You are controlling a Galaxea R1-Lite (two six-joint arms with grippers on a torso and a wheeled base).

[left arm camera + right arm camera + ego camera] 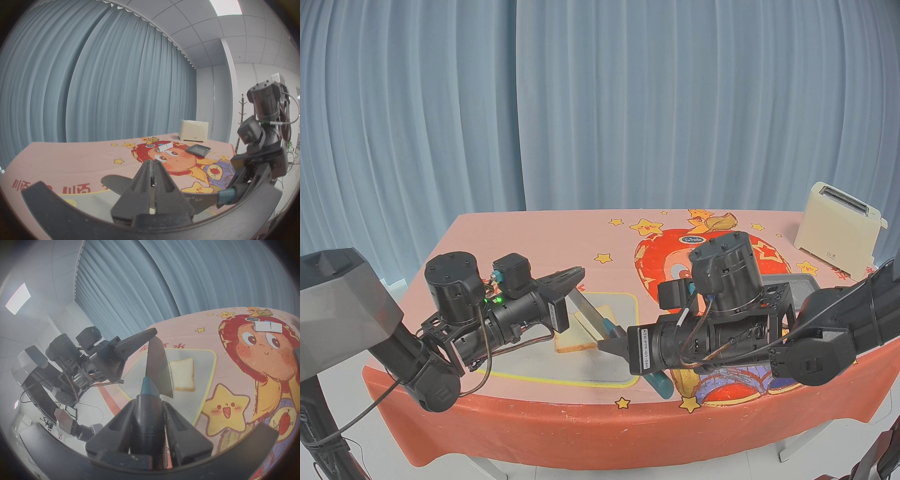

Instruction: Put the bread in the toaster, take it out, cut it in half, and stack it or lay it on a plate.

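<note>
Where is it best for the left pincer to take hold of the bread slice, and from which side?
Probably the near crust edge on the robot's left, approached low from that side. The bread slice lies flat on the mat, and the knife, held by the right pincer, crosses its far part.

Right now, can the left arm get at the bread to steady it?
Probably not cleanly. The left gripper, shut, sits by the tip of the knife, and the blade in the right gripper seems to lie between it and the bread. Move the knife off first.
</note>
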